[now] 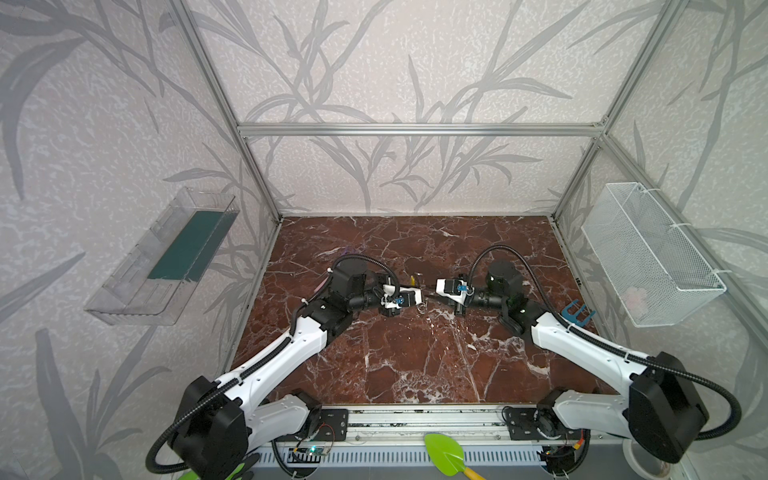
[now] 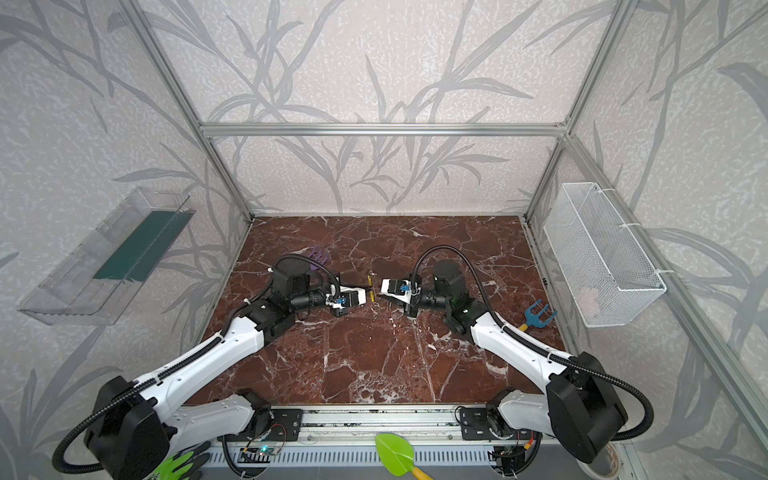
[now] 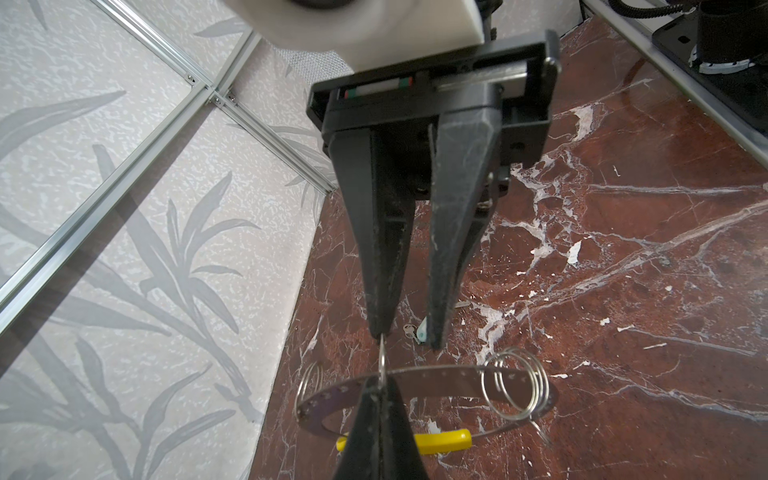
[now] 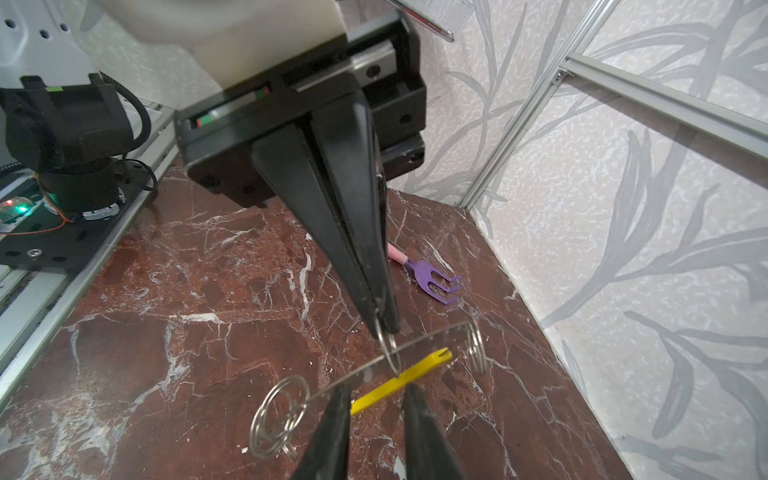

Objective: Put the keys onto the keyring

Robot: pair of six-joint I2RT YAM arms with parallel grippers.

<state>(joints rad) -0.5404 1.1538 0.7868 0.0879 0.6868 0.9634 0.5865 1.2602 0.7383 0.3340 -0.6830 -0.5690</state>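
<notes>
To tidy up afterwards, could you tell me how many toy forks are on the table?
2: a purple fork behind the left arm, a blue fork beside the right arm; the arms may hide others.

The left arm (image 1: pixel 286 349) and right arm (image 1: pixel 582 345) have glossy white shells between bulky black joints. A black ribbed cable hose (image 1: pixel 365 261) runs along each, tied with white zip ties (image 1: pixel 627 357). Each wrist bears a small blue clip (image 1: pixel 400 300). The left hand (image 4: pixel 384 327) and right hand (image 3: pixel 409 338) have long, tapered matt-black fingers (image 3: pixel 457 208) on a silver rail (image 3: pixel 478 81) with red and green marks (image 3: pixel 405 83). The base plates (image 1: pixel 332 424) are black and screwed.
</notes>
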